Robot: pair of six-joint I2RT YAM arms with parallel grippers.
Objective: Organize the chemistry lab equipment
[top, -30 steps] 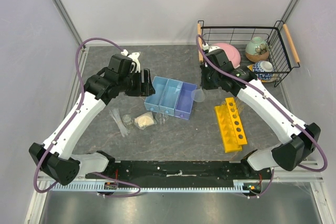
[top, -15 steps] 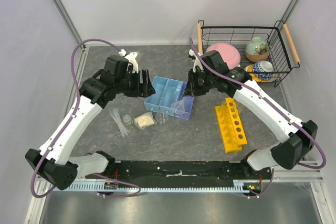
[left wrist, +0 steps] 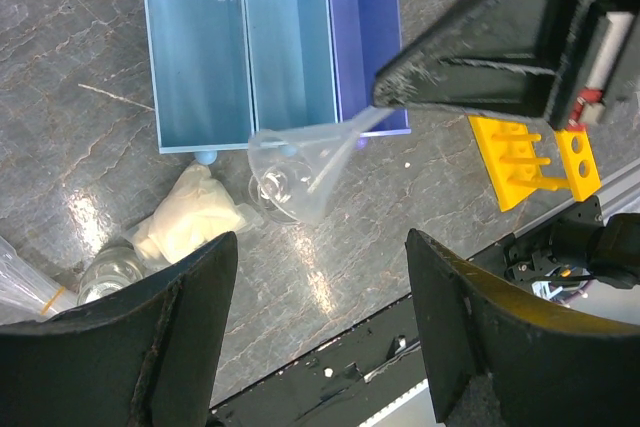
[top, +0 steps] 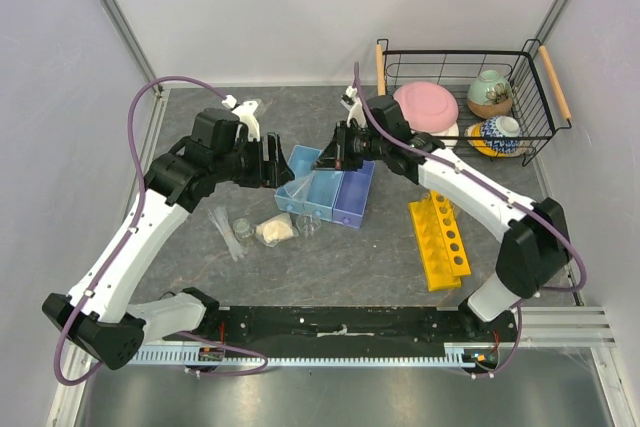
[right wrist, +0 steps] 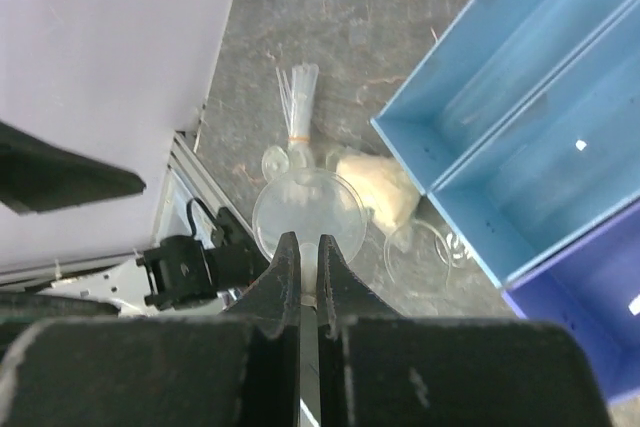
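My right gripper (top: 336,159) is shut on the stem of a clear funnel (right wrist: 307,215) and holds it in the air over the blue three-compartment tray (top: 352,209), mouth tilted toward the table front. The funnel also shows in the left wrist view (left wrist: 300,175). My left gripper (top: 276,161) is open and empty, just left of the tray's far left corner. A cream lump (top: 275,231), a small clear beaker (top: 308,227) and a bundle of thin test tubes (top: 222,227) lie in front of the tray. The yellow rack (top: 440,237) lies on the right.
A second small clear glass (top: 241,228) stands beside the test tubes. The black wire basket (top: 545,67) at the back right holds a pink plate (top: 430,102) and two ceramic bowls (top: 490,93). Grey walls close in the left and back.
My right gripper has carried the funnel leftward from beside the tray's right end to above the tray. My left arm has hardly moved.
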